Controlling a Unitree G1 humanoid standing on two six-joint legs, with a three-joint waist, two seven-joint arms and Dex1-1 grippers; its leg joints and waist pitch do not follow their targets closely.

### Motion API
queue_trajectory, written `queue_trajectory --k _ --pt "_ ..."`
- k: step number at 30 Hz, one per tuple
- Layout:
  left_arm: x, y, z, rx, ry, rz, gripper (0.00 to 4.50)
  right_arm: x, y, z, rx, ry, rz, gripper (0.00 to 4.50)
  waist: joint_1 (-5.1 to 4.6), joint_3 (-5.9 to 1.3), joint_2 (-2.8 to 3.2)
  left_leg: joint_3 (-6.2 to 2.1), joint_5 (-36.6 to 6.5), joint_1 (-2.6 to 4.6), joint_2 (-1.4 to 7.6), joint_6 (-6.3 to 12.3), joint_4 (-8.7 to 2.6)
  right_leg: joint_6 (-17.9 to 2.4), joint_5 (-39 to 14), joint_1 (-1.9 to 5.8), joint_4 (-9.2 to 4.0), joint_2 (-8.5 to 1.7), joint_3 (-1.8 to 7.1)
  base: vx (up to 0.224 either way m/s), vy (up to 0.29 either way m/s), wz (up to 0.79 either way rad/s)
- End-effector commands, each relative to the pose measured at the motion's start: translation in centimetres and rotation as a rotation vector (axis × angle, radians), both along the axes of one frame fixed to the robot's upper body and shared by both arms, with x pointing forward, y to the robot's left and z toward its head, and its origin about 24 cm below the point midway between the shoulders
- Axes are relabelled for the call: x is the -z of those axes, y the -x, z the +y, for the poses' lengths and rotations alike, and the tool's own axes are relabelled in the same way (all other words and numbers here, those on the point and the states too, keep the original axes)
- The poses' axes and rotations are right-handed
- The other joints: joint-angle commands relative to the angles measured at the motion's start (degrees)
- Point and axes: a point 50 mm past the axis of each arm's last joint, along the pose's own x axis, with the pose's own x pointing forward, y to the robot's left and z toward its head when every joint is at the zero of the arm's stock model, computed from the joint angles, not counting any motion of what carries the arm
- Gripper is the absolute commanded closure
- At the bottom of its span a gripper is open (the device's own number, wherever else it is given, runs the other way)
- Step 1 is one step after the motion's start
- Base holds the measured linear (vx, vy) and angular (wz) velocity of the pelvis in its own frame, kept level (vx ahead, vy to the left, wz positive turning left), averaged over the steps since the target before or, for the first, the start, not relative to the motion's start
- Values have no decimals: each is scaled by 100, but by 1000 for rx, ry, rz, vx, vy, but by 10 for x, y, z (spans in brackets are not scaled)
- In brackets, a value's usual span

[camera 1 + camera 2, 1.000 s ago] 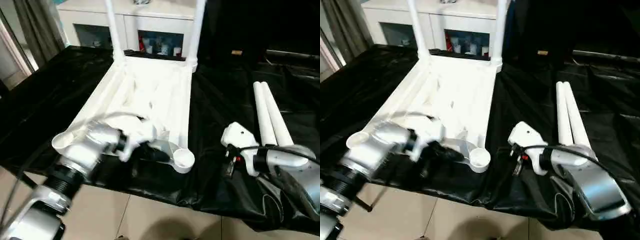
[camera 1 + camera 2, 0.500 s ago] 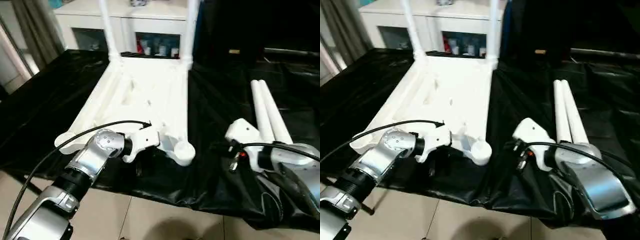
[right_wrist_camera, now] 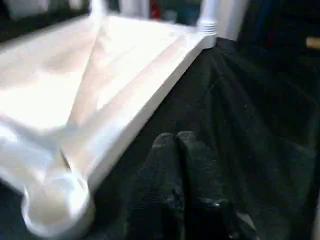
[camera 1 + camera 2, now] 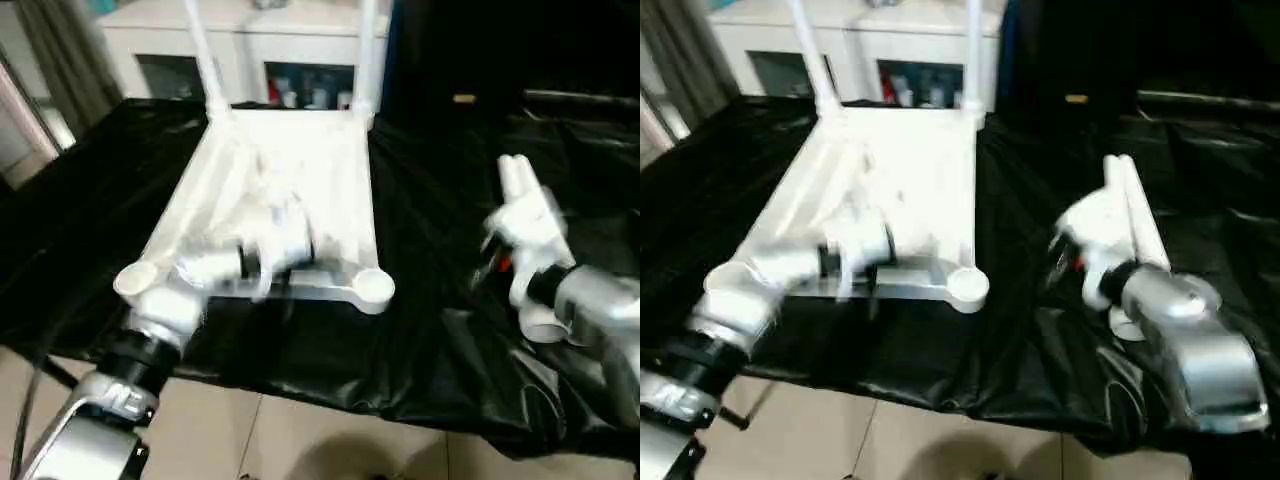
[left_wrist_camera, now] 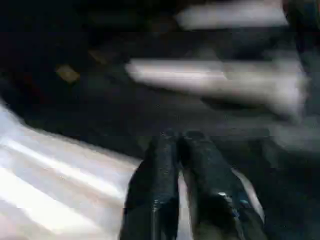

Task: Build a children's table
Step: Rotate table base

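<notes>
White upturned table top (image 4: 290,190) lies under the left gripper (image 5: 179,142).

One white table top (image 4: 300,190) is counted, lying underside up on one worktop (image 4: 440,330) covered in black sheeting. Two legs (image 4: 365,50) are seen standing in its far corner sockets, and two empty sockets (image 4: 374,286) at its near corners. Two loose legs (image 4: 1135,215) are counted beside it. One white cabinet (image 4: 150,40) is seen behind.

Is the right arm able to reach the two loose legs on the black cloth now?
Probably yes. The two loose legs lie on the black cloth directly beyond the right gripper, with nothing visible between them.
</notes>
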Motion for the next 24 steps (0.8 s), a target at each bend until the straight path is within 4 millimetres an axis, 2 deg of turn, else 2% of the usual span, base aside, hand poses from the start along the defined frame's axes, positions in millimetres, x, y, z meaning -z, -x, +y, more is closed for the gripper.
queue_trajectory --k 1,2,3,4,5,6,7,8,9,10,11,13,15,18,19,20,21,23,24 --pt "3 -6 12 -200 6 20 371 1 2 -8 143 37 -4 401 -44 -284 -124 33 -519 -39 36 378 -373 -373 -2374 301 -488 -335 243 0 0 0" --pt "4 -7 12 -218 7 20 366 1 1 -8 158 31 -7 388 -49 -292 -105 40 -547 -25 23 358 -365 -318 -2432 301 -484 -331 244 0 0 0" --pt "5 -7 13 -234 7 20 365 1 1 -8 171 26 -11 377 -67 -278 -86 49 -627 -16 -10 352 -365 -170 -2662 295 -535 -334 231 0 0 0" --pt "4 -9 15 -353 71 39 350 -1 3 -6 213 20 -17 369 -103 -276 -153 53 -668 -19 -20 350 -364 -57 -2783 298 -562 -326 228 0 0 0" --pt "4 -10 16 -360 75 41 350 -1 3 -6 215 20 -17 369 -108 -275 -145 50 -671 -23 -33 354 -361 -32 -2824 300 -563 -325 217 0 0 0" --pt "4 -10 17 -408 107 44 350 -2 4 -7 240 28 -24 369 -108 -296 -99 36 -638 -17 -27 345 -355 4 -2825 305 -567 -334 212 0 0 0" --pt "4 -8 18 -434 116 52 323 -3 6 -8 273 21 -23 345 -122 -293 -114 28 -607 -31 -22 372 -362 41 -2735 304 -570 -326 216 0 0 0" --pt "7 -3 18 -442 112 64 319 -2 9 -10 320 -3 -16 335 -108 -400 -32 11 -534 -6 -11 354 -338 -1 -2625 347 -526 -340 210 0 0 0" --pt "8 -2 17 -439 107 74 314 -1 10 -11 320 -5 -11 329 -132 -385 -58 -10 -395 -59 22 359 -362 -66 -2306 351 -490 -348 232 0 0 0" --pt "11 0 16 -435 77 92 303 2 11 -12 329 0 1 325 -138 -392 -30 -1 -391 -38 20 347 -351 -103 -2196 335 -488 -335 238 0 0 0" --pt "11 -1 17 -445 76 91 288 3 10 -14 342 10 5 311 -143 -397 -67 12 -349 -39 3 375 -344 -155 -2089 334 -474 -322 254 0 0 0" --pt "12 -2 15 -445 78 110 277 3 8 -14 330 20 13 297 -132 -386 -6 22 -384 -19 -1 382 -341 -188 -2114 326 -493 -322 254 0 0 0" --pt "13 -7 16 -468 70 109 260 0 4 -16 342 29 14 282 -133 -381 -17 24 -434 -26 -15 390 -342 -167 -2172 332 -502 -312 249 0 0 0" --pt "19 -9 17 -489 42 140 224 -5 1 -13 335 60 8 245 -153 -372 89 16 -564 5 -34 355 -334 -108 -2315 321 -523 -301 233 0 0 0" --pt "20 -8 16 -483 23 131 215 -6 2 -12 329 65 8 238 -161 -385 34 21 -505 -9 -31 375 -328 -120 -2213 341 -527 -305 243 0 0 0" --pt "21 -8 16 -479 13 127 215 -6 3 -11 327 67 8 238 -158 -379 35 17 -488 -25 -33 387 -335 -123 -2210 350 -516 -304 243 0 0 0" --pt "22 -7 13 -461 10 130 206 -5 4 -8 312 63 12 232 -142 -401 159 2 -426 -23 -34 405 -325 -140 -2170 353 -492 -320 241 0 0 0" --pt "19 -5 9 -434 42 133 199 -5 4 -5 307 56 11 225 -165 -403 126 6 -372 -41 -31 449 -319 -184 -2040 357 -498 -306 243 0 0 0" --pt "18 -5 7 -427 52 131 180 -5 4 -5 310 55 10 203 -164 -402 94 16 -371 -56 -45 471 -314 -195 -2096 365 -491 -310 242 0 0 0"
